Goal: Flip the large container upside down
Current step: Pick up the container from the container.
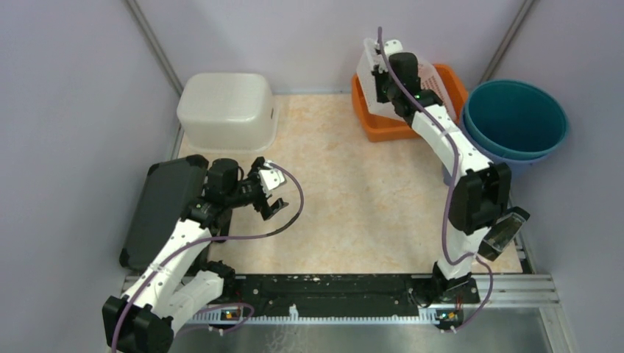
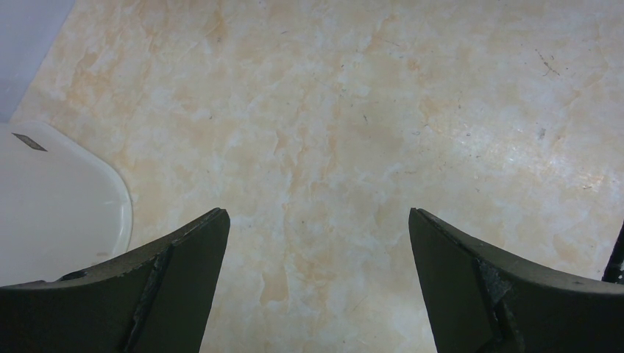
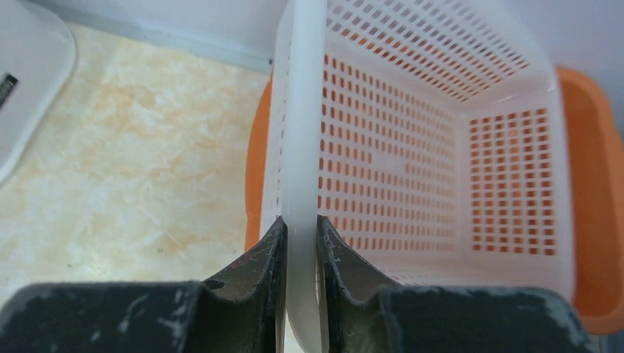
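Right side: your right gripper (image 3: 300, 228) is narrow, pinched on a side rim of the perforated white container (image 3: 412, 162), which sits in the orange tray (image 1: 383, 129) at far right. Left side: your left gripper (image 2: 316, 220) gapes wide over the table (image 1: 353, 191), holding nothing, with the white tub (image 1: 224, 110) far left.

The right gripper (image 3: 300, 229) pinches the rim of a white basket (image 3: 412, 162) with perforated walls, one finger on either side. The white basket sits in an orange tray (image 3: 589, 184). To the left lies the marbled table (image 3: 132, 147), with a white tub's (image 3: 29, 66) corner at the edge.
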Robot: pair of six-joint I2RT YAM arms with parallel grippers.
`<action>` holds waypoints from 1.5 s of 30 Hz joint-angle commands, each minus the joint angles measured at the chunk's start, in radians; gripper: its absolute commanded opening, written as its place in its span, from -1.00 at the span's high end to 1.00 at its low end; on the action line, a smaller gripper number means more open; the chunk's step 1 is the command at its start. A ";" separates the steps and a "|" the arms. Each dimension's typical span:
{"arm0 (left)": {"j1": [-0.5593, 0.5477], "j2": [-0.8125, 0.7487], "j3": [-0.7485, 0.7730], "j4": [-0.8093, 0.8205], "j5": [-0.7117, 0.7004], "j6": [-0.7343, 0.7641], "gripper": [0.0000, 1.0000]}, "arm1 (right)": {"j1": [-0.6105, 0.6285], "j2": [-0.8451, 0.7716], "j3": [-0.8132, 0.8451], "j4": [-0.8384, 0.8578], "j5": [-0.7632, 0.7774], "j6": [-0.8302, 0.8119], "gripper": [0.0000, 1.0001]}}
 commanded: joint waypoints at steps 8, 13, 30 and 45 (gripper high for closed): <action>0.005 -0.002 -0.006 0.030 0.007 -0.002 -0.98 | 0.005 -0.257 -0.048 0.175 -0.071 0.028 1.00; 0.005 -0.006 -0.005 0.030 0.008 -0.002 -0.98 | 0.006 -0.315 -0.043 0.162 -0.130 0.046 1.00; 0.006 -0.003 -0.006 0.035 0.012 -0.003 -0.98 | 0.006 -0.469 0.014 0.076 -0.490 0.224 1.00; 0.005 -0.020 0.038 -0.002 -0.002 0.022 -0.98 | 0.006 -0.622 -0.276 0.196 -0.784 0.406 1.00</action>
